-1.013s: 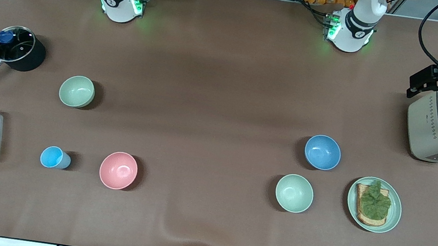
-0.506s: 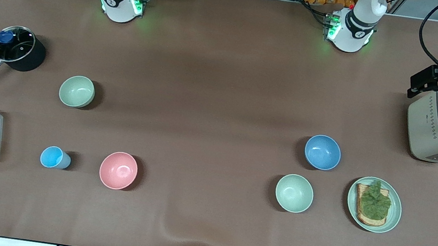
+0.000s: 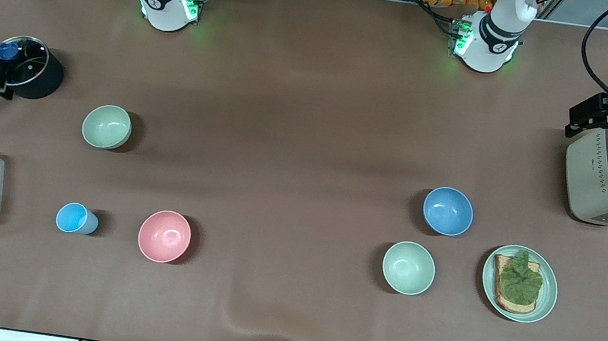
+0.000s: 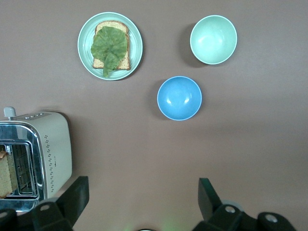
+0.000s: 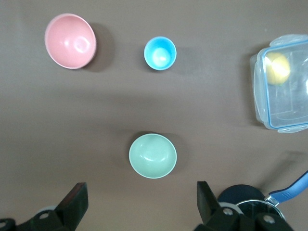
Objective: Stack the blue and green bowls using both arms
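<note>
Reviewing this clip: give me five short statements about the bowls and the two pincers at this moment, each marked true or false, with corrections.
1. The round matte blue bowl sits inside the round sage-green bowl. False: they rest apart, near different ends of the table.
2. The left pincer is open and holds nothing. True.
3. The right pincer grips the round pink bowl. False: it is open and empty, up over the table by the black lidded pot.
4. The pale mint bowl lies nearer the front camera than the blue bowl. True.
5. The small light-blue cup stands in the pink bowl. False: it stands beside it.
</note>
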